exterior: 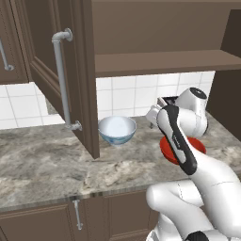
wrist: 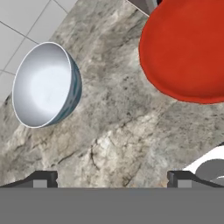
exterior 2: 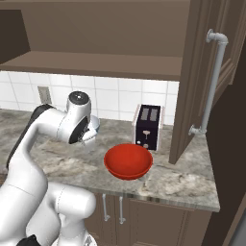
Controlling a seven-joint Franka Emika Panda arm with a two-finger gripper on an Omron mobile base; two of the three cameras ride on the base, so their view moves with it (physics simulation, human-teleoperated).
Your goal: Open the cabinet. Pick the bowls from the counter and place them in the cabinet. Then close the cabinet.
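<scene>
Inspection finds the cabinet (exterior: 155, 61) standing open, its shelf bare, with two doors (exterior: 70, 70) swung out over the counter (exterior: 47, 160). Both bowls are sitting on the counter below the shelf: the white bowl (exterior: 117, 130) just beside the open left door's lower edge, the red bowl (exterior 2: 128, 160) further along toward the toaster (exterior 2: 147, 126), the two well apart.

Risks, judged from this position. The gripper (wrist: 111, 178) is pointing down at bare stone between the two bowls, so a straight descent would probably be closing on nothing; it needs to shift over one rim first. The white bowl is sitting close under the left door, so an approach from that side could be clipping the door edge or its handle (exterior: 62, 80). The red bowl is lying near the toaster, and a wide swing of the forearm could be nudging either. Both bowls are round and glossy, so a grip taken on the rim could be slipping during the lift to the shelf, and a tilted bowl could be catching the shelf's front edge.

Arm pose: the arm is folding forward over the counter, elbow raised, wrist bent so the hand is facing downward above the counter, nearer the red bowl than the white one. The fingers are standing spread wide and are grasping nothing; no bowl is lying between them.
</scene>
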